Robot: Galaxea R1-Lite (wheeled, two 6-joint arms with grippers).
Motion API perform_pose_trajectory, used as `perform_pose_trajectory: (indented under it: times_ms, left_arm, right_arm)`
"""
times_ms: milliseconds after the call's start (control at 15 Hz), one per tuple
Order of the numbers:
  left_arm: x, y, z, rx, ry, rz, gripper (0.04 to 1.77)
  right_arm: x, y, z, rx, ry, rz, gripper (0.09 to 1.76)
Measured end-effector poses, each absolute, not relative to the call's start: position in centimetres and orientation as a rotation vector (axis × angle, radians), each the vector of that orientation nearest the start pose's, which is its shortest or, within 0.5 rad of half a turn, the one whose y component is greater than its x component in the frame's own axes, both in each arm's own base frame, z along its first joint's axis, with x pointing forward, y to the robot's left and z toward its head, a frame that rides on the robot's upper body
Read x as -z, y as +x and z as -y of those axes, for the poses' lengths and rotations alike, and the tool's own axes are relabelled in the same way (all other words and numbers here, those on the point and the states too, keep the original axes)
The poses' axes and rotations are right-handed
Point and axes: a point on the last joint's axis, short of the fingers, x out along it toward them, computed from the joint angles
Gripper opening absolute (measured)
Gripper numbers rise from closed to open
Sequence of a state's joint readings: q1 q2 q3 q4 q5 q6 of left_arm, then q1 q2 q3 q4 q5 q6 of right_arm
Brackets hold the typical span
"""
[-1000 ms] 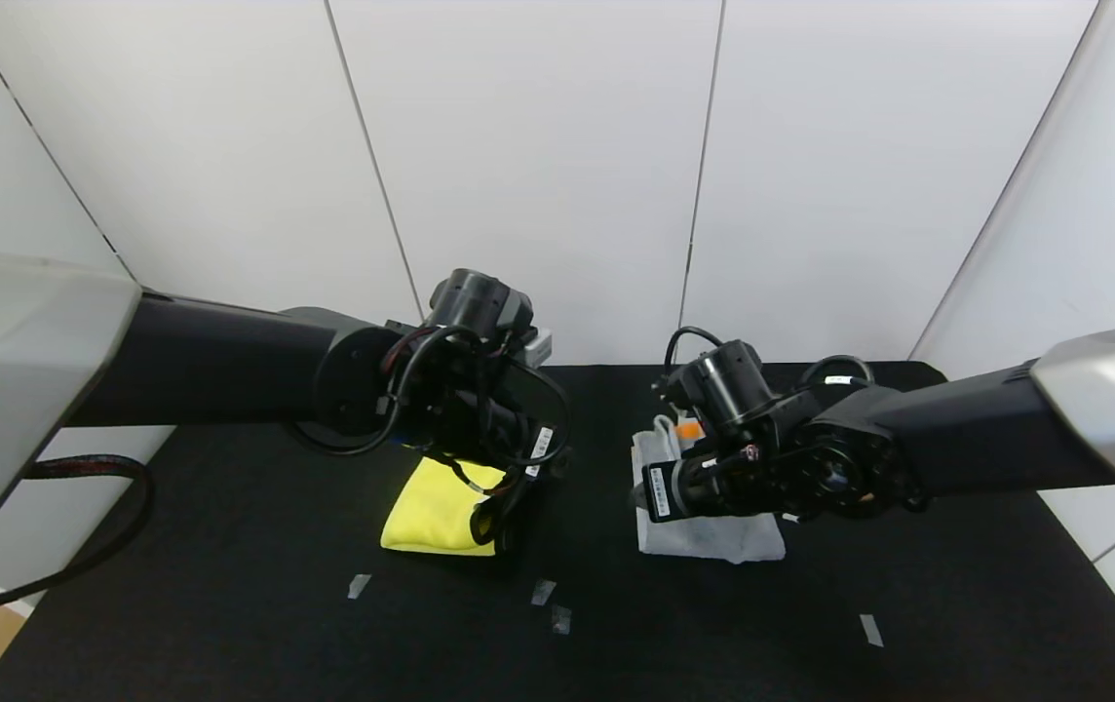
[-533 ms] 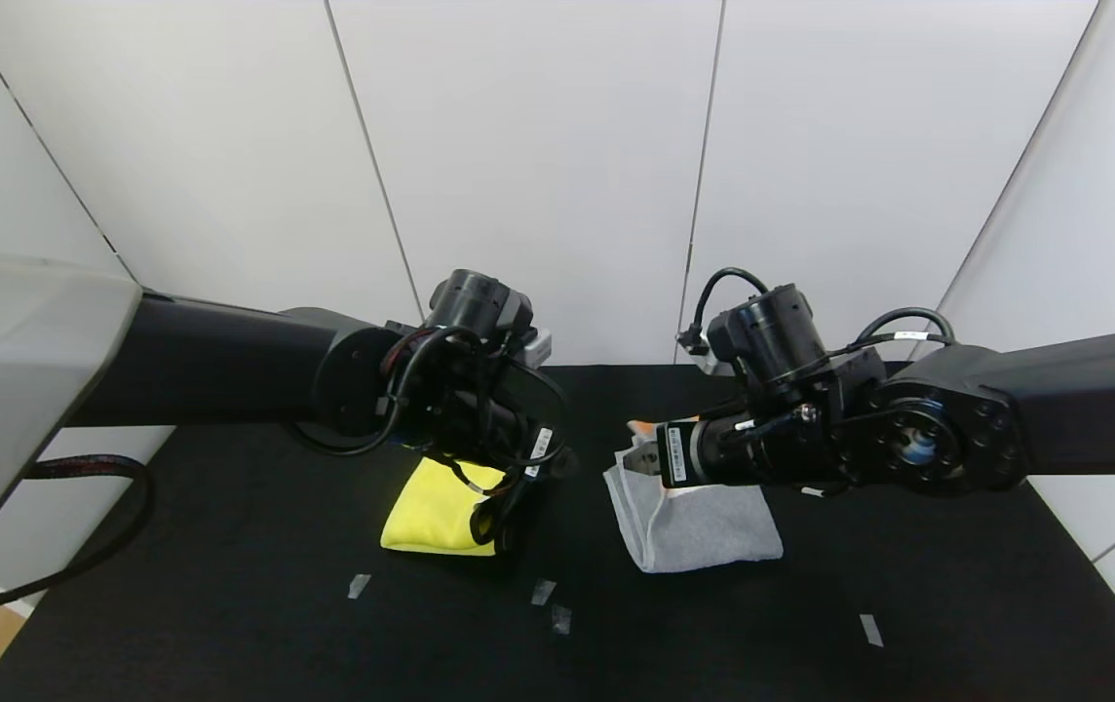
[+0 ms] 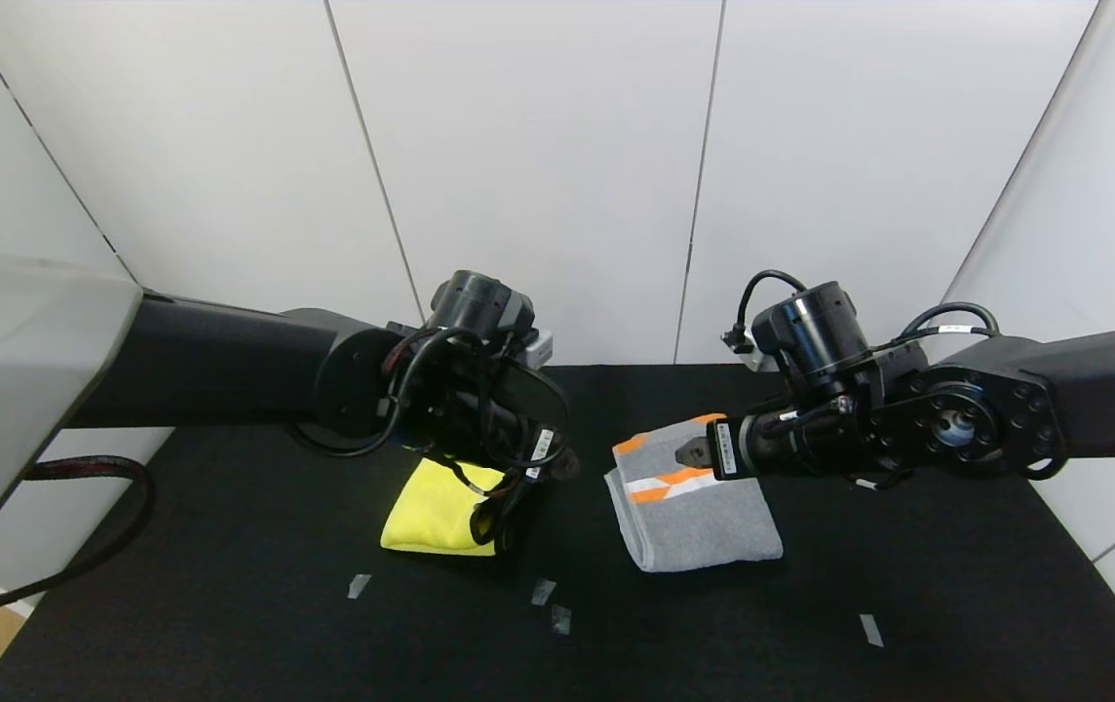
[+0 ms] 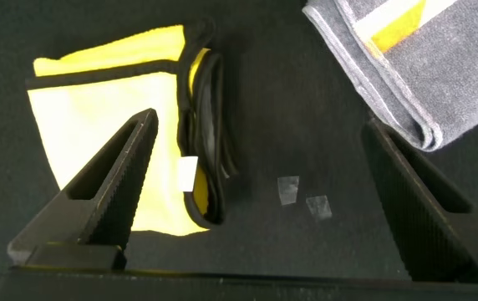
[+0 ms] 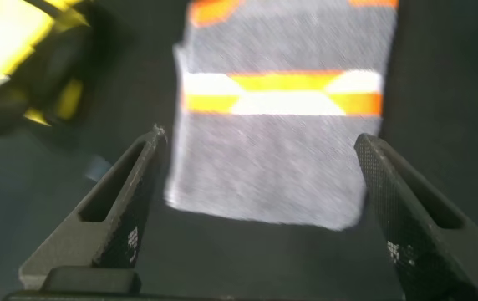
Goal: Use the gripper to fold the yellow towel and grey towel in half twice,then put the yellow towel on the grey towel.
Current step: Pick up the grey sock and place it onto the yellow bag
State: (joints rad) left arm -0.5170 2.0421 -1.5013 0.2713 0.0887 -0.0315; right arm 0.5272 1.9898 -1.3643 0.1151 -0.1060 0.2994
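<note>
The yellow towel (image 3: 433,517) lies folded on the black table, its dark edging and white tag (image 4: 187,174) towards the middle. My left gripper (image 4: 261,121) hovers open well above its inner edge, one finger (image 4: 114,176) over the yellow cloth and nothing between the jaws. To its right lies the folded grey towel (image 3: 704,522), with the orange-and-white band (image 3: 679,483) face up at its far end. My right gripper (image 3: 689,453) hangs open above the band end and holds nothing. The right wrist view shows the grey towel (image 5: 281,159) below wide-spread fingers.
Small pieces of tape (image 3: 359,585) (image 3: 543,591) (image 3: 870,630) mark the black table (image 3: 226,604) near its front. White wall panels stand close behind the table. A strip of bare table separates the two towels.
My right gripper opened, let go of the grey towel and drew back up and to the right. The towel now lies folded with its orange band on top. The left arm stayed still.
</note>
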Motion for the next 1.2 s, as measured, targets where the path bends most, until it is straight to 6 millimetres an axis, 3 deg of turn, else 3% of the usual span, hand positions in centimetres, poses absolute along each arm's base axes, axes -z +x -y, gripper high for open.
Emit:
perform_pose_trajectory:
  times_ms: [667, 1200]
  left_arm:
    - [-16.3, 34.6, 19.5, 0.374, 0.230, -0.799, 1.72]
    - [-16.0, 34.5, 19.6, 0.391, 0.228, -0.811, 1.72]
  right_arm:
    - [-12.8, 35.8, -16.8, -0.207, 0.046, -0.865, 1.69]
    - [-11.2, 37.9, -14.5, -0.298, 0.161, -0.938, 1.70]
